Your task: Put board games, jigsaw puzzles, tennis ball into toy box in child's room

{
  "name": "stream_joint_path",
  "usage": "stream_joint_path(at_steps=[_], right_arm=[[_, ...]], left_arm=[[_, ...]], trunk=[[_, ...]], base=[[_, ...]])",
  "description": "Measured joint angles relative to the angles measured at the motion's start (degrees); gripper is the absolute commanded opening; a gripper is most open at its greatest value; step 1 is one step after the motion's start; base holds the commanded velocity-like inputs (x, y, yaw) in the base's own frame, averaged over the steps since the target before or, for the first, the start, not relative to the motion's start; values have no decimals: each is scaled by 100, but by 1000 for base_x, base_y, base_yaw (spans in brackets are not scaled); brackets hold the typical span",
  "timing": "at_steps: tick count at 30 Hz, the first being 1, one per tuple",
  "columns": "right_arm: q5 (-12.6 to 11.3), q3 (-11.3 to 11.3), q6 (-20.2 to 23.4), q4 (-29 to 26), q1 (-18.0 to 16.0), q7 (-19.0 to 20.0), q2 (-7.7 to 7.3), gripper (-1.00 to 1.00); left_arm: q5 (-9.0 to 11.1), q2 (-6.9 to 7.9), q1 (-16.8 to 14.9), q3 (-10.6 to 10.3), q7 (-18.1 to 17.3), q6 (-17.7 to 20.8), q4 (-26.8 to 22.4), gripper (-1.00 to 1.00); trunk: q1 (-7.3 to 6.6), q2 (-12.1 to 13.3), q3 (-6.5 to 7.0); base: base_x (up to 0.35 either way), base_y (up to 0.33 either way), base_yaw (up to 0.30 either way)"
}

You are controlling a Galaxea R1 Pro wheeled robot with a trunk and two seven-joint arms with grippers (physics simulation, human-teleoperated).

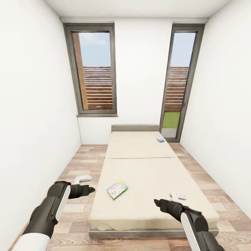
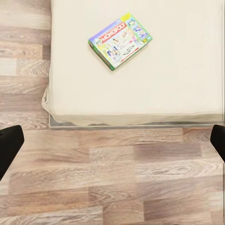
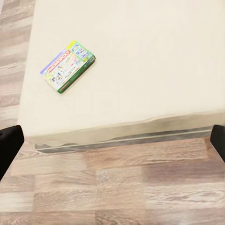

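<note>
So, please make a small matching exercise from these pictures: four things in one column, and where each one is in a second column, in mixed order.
Things:
1. Monopoly box
2. small blue box
3. left claw
4. right claw

Places:
A. on the far section of the bed, near its right edge
B. over the wood floor, beside the bed's left edge
C. over the near right part of the mattress
D. lying flat on the near section of the bed, towards its left side

Pairs: 1-D, 2-A, 3-B, 4-C
</note>
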Motion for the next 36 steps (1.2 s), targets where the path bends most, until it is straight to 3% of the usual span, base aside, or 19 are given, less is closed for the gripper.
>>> stream_joint_path(at_steps=[12,19,36], right_arm=[[-2,-1,1,-62,-7,21,-40,100],[8,-23,-22,-72,-7,22,-57,100],[69,27,19,-122,-7,2,-10,100]], left_arm=[[-4,-20,-32,-7,-6,-94,8,100],[1,-28,-33,-15,23,-292,43,100],[-1,-37,-33,-49,41,-335,45,100]], trunk=[[-2,0,0],[-2,-1,0],[0,0,0]], base=[[57,-36,0],[233,-181,0],[186,-221,0]])
